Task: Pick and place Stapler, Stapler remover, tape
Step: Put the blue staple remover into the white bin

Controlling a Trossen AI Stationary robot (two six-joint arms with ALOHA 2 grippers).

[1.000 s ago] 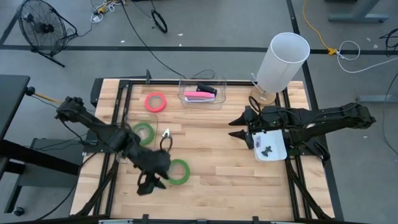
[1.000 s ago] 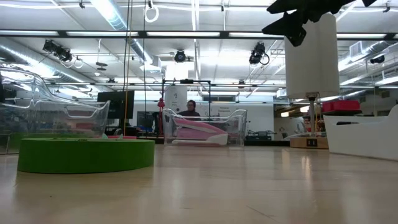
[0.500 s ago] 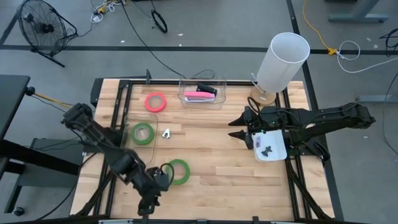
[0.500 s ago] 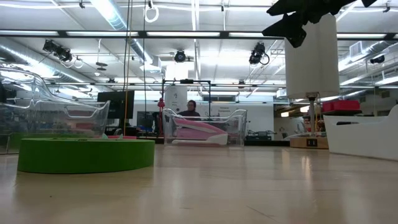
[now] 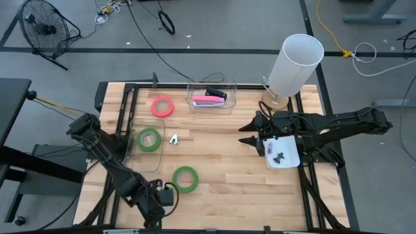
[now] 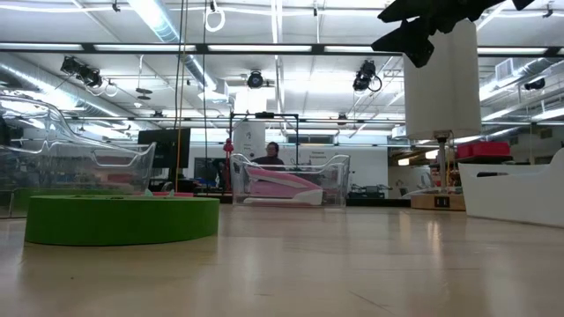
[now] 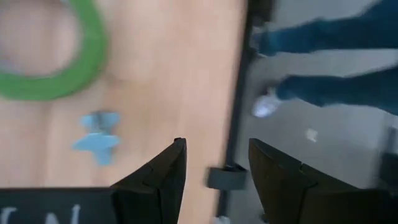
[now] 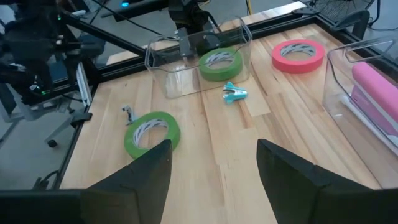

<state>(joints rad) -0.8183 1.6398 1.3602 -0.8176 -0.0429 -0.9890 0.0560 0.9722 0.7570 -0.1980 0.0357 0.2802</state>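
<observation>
A green tape roll (image 5: 185, 179) lies flat on the wooden table near its front; it also shows in the low view (image 6: 123, 218). A second green roll (image 5: 149, 139) lies in a clear container at the left. A pink-red roll (image 5: 162, 106) lies farther back. The light-blue stapler remover (image 5: 173, 138) lies beside the container. The pink stapler (image 5: 209, 99) lies in a clear bin at the back. My left gripper (image 5: 153, 218) is open and empty at the table's near edge, left of the near green roll (image 7: 50, 62). My right gripper (image 5: 244, 133) is open and empty, raised above the table's right half.
A white upright cylinder (image 5: 294, 62) stands at the back right. A white bin (image 5: 281, 155) sits under my right arm. A small light-blue piece (image 7: 96, 138) lies on the wood near the front green roll. A person's legs (image 7: 329, 87) show beyond the table's edge.
My left gripper has drawn back from beside the near green roll toward the table's near edge. The roll has stayed where it was. My right arm has kept still.
</observation>
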